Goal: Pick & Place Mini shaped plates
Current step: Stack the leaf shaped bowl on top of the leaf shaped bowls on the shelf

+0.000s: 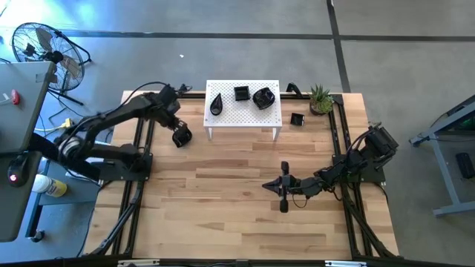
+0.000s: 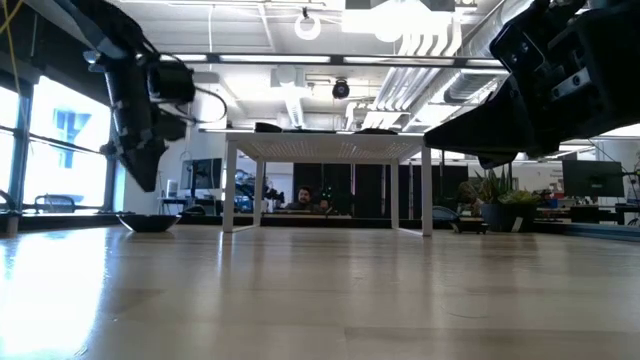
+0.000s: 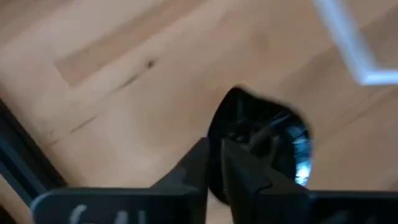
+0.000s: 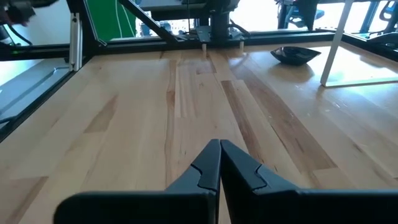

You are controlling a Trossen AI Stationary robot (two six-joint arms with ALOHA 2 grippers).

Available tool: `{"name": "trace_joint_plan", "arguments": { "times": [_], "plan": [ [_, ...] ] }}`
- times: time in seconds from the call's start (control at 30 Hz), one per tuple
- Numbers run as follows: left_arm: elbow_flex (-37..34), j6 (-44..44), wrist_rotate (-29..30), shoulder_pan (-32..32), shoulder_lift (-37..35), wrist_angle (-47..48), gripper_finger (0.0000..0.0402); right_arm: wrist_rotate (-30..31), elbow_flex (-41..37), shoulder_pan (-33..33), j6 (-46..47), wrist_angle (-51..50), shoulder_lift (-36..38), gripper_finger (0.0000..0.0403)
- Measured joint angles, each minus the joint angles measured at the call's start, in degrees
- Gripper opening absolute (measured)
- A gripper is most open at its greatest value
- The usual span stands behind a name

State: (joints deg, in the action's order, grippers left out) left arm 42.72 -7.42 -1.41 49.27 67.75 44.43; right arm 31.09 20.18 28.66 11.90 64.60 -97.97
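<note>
1. The left gripper (image 3: 214, 165) is seen with fingers nearly together, a thin gap only, nothing pinched.
2. Directly beneath it, a glossy black mini plate (image 3: 261, 143) lies on the table (image 1: 223, 193), just beside the white stand (image 1: 243, 111).
3. The plate is judged light, rigid, slippery and chippable; its rim is best pinched.
4. The right gripper (image 4: 219, 162), pressed shut, waits well apart.

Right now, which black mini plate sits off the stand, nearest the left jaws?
The rounded plate on bare wood left of the white stand, under the left gripper; the others sit farther right.
</note>
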Motion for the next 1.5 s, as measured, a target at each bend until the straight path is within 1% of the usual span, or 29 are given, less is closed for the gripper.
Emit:
{"name": "trace_joint_plan", "arguments": {
  "times": [0.1,0.23,0.3,0.4,0.5,0.63,0.93,1.13,1.23,1.4,1.5],
  "plan": [
    [0.0,2.2,0.4,-0.2,4.1,-0.1,0.0070,0.0,0.0,0.0,0.0,0.0,0.0,0.0002],
    [0.0,4.9,-1.1,-0.1,8.3,-2.2,0.0109,0.0,0.0,0.0,0.1,0.0,0.0,0.0003],
    [0.0,6.3,-1.1,-0.1,9.6,-3.2,0.0118,0.0,0.0,0.0,0.1,0.0,0.0,0.0006],
    [0.0,7.8,-0.9,-0.1,10.9,-4.5,0.0121,0.0,0.0,0.0,0.1,0.0,0.0,0.0006],
    [0.0,8.6,-0.4,-0.1,11.9,-4.1,0.0115,0.0,0.0,0.0,0.1,0.0,0.0,0.0002],
    [0.0,9.0,-0.6,-0.1,13.2,-4.0,0.0094,0.0,0.0,0.0,0.1,0.0,0.0,0.0003],
    [0.0,11.1,-2.2,-0.1,13.6,-3.9,0.0007,0.0,0.0,0.0,0.1,0.0,0.0,0.0002],
    [0.0,11.2,-2.2,-0.1,13.0,-3.2,0.0003,0.0,0.0,0.0,1.1,0.0,0.0,0.0006],
    [0.5,10.2,-2.1,-0.2,11.6,-0.5,0.0002,0.0,0.0,0.0,1.2,0.0,0.0,0.0004],
    [1.9,6.4,-2.8,-0.6,5.7,7.2,0.0001,0.0,0.0,0.0,1.2,0.0,0.0,0.0003],
    [2.1,3.0,-4.2,-3.9,0.7,9.1,0.0001,0.0,0.0,0.0,1.2,0.0,0.0,0.0005]
  ]
}}
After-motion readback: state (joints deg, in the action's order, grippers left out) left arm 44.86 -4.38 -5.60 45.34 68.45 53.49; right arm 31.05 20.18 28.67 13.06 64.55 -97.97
